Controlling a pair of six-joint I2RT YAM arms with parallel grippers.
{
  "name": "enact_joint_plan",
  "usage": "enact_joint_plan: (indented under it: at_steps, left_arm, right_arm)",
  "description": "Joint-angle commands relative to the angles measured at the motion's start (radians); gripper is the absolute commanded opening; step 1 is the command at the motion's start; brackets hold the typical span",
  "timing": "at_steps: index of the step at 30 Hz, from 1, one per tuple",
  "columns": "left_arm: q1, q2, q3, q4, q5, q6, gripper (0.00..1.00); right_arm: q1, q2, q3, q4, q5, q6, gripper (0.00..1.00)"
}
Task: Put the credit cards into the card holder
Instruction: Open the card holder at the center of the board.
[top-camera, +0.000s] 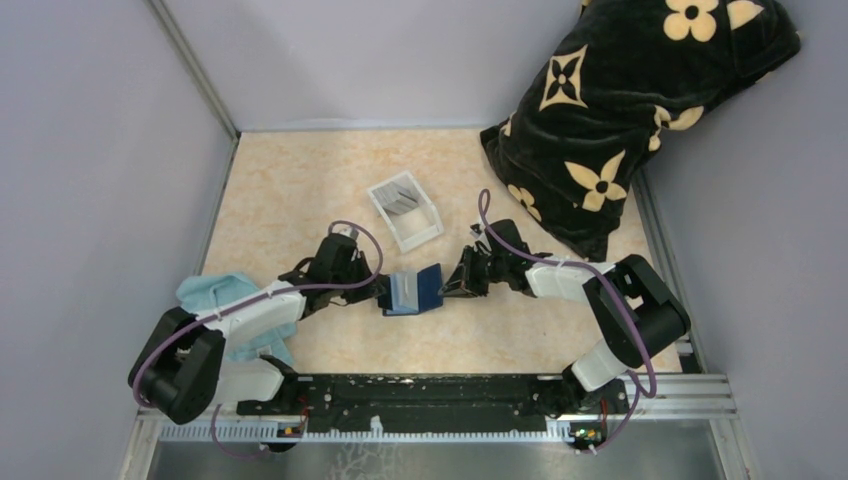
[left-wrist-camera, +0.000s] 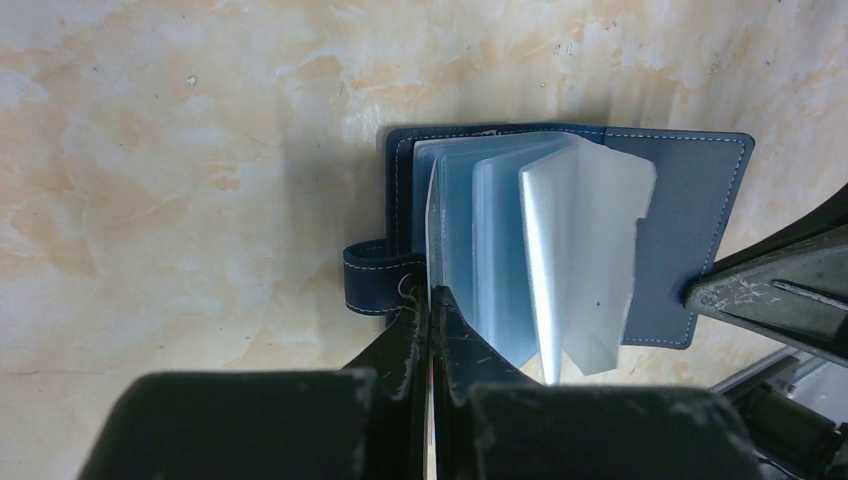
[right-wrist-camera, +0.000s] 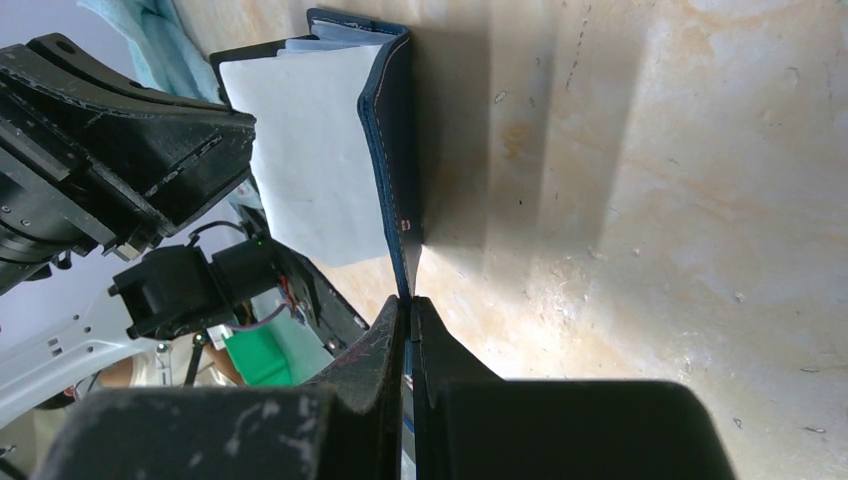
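Rail (top-camera: 430, 392) of dark metal spans the near edge, carrying both arm bases. Just beyond, at nine o'clock, a fluffy teal cloth (top-camera: 225, 295) lies crumpled on the marbled beige tabletop (top-camera: 300, 190). At centre the navy, white-stitched card holder (top-camera: 413, 290) stands open, its clear plastic sleeves (left-wrist-camera: 500, 240) fanned out. The left pincer (left-wrist-camera: 432, 295) is pinched tight on the holder's nine o'clock side. The right pincer (right-wrist-camera: 410, 305) is clamped on the three o'clock cover. At twelve o'clock from the holder, a white rectangular tray (top-camera: 420, 232) holds thin grey credit cards (top-camera: 397, 197). Farthest, at two o'clock, slumps a plush black cushion (top-camera: 630, 110) patterned with cream flowers.
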Motion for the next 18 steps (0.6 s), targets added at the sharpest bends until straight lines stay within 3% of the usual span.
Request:
enact_joint_plan:
  at_steps: [1, 18]
  left_arm:
    - [0.015, -0.007, -0.066, 0.073, 0.069, -0.032, 0.00]
    - [0.021, -0.096, -0.053, 0.097, 0.141, -0.040, 0.00]
  right_arm:
    - [-0.011, 0.004, -0.006, 0.031, -0.003, -0.023, 0.00]
    - [-0.011, 0.009, -0.021, 0.033, 0.006, -0.034, 0.00]
